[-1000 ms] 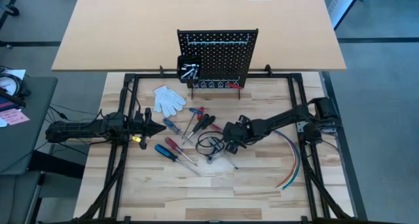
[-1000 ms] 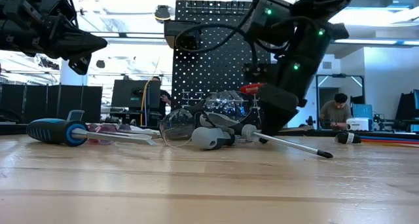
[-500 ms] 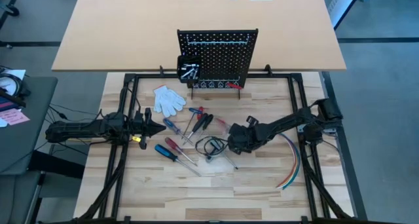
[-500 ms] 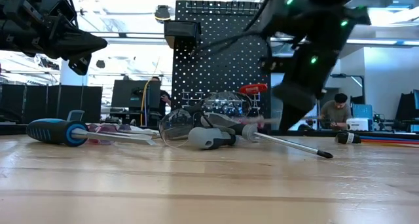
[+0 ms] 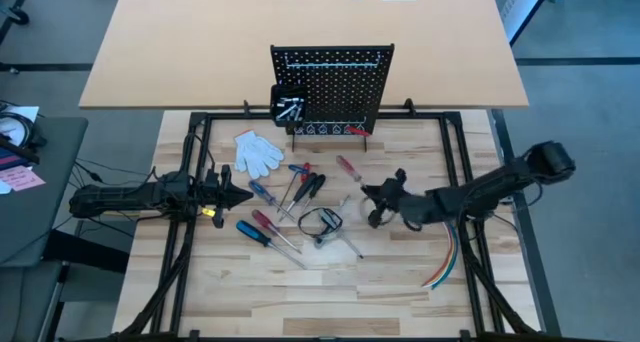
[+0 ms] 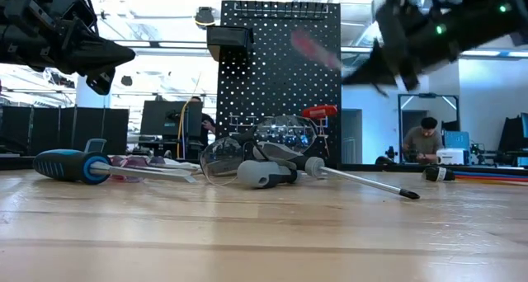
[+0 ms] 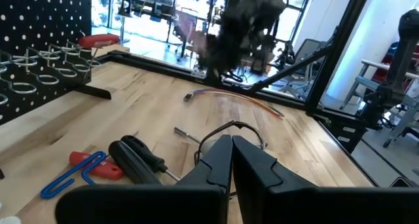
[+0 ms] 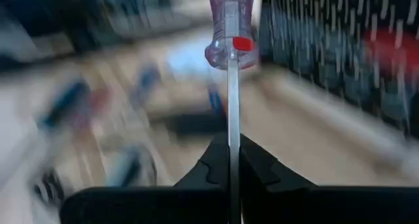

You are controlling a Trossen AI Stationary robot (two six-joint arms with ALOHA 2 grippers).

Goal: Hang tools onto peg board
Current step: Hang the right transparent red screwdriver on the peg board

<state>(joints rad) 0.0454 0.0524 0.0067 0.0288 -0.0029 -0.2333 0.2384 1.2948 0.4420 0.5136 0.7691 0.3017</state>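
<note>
Your right gripper, right of centre in the high view, is pinched on the thin metal shaft of a clear red-handled screwdriver. In the right wrist view the shaft runs straight out from between the closed fingers, handle at the far end. In the high view that handle points up and left of the gripper, toward the peg board.

The peg board stands upright at top centre of the high view, well apart from the gripper, with a small black bin at its left side and a red-handled tool at its lower right edge.

The other tools lie on the wooden table left of the gripper: a blue-handled screwdriver, red-handled ones and a black-handled one. A pair of clear safety glasses lies just below and left of the gripper, white gloves lie toward the upper left, and a bundle of coloured wires curves at the lower right.

Your left gripper waits at centre left, fingers pressed together, holding nothing.
</note>
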